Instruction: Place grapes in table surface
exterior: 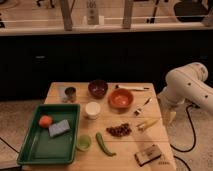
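A bunch of dark red grapes (119, 130) lies on the wooden table (127, 145), a little right of centre and toward the front. My gripper (170, 117) hangs point-down from the white arm (187, 85) just off the table's right edge. It is to the right of the grapes, apart from them, and I see nothing held in it.
A green tray (35, 150) at the left holds an orange (45, 121) and a blue sponge (59, 128). Also on the table are a metal cup (70, 93), a dark bowl (98, 88), an orange bowl (120, 99), a white cup (92, 110), a green cup (83, 142), a green pepper (104, 144), a yellow item (148, 124) and a brown packet (148, 155).
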